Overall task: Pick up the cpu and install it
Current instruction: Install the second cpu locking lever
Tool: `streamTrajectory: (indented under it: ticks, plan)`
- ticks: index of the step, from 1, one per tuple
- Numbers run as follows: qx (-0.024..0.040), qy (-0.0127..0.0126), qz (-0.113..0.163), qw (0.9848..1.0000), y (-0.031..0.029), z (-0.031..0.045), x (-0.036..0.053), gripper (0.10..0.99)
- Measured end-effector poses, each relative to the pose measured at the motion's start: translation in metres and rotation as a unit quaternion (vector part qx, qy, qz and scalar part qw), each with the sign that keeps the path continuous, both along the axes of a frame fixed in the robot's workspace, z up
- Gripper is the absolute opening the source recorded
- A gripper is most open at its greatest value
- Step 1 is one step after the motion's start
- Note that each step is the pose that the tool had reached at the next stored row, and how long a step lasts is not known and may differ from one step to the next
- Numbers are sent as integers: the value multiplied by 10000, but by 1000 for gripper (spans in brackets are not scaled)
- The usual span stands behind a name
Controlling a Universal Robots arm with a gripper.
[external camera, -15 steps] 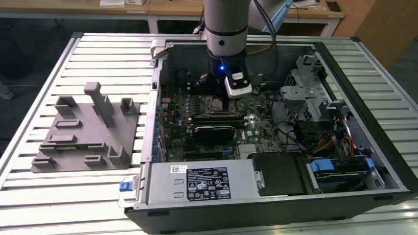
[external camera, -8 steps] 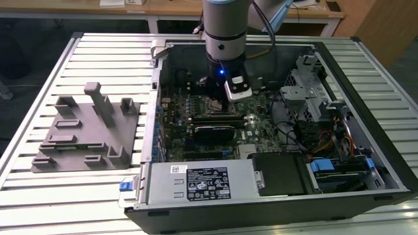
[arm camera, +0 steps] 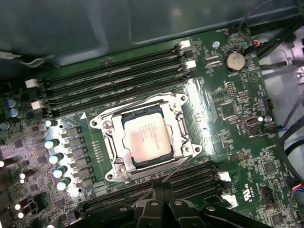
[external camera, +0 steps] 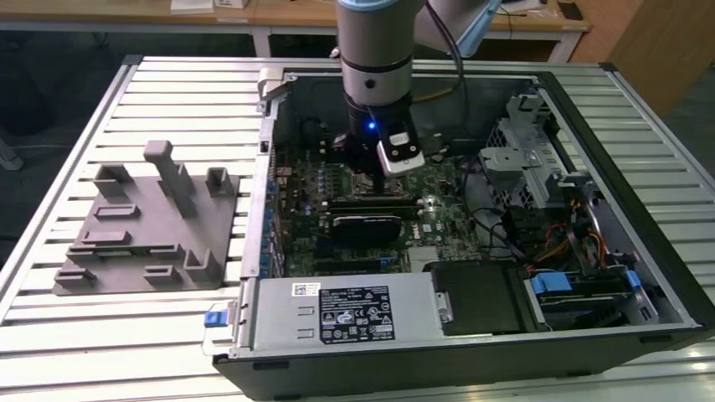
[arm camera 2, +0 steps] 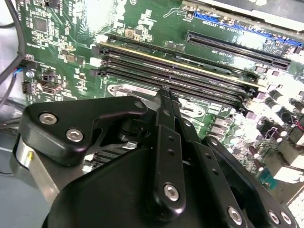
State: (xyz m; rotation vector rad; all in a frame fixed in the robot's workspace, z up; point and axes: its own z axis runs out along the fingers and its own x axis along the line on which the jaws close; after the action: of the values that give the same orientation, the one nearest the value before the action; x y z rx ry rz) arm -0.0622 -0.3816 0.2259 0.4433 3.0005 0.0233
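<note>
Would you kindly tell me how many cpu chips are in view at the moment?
1. The cpu lies in the metal-framed socket on the green motherboard, close to the gripper; the arm may hide others.

A robotics lab or workshop is suggested. An opened computer case [external camera: 470, 251] is laid on a slatted aluminium work table [external camera: 167, 92], with a grey moulded fixture [external camera: 146, 226] set at the exterior view's left. Wooden desks [external camera: 280, 12] are seen at the far side, and the motherboard [arm camera: 228, 123] is exposed inside the case.
</note>
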Motion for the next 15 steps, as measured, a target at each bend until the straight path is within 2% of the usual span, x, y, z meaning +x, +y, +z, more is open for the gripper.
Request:
streamTrajectory:
  ticks: [5, 15]
  plan:
    - [5, 0, 162, 9999, -10, -18, -23, 106]
    - [36, -1, 452, 9990, -26, -70, -159, 106]
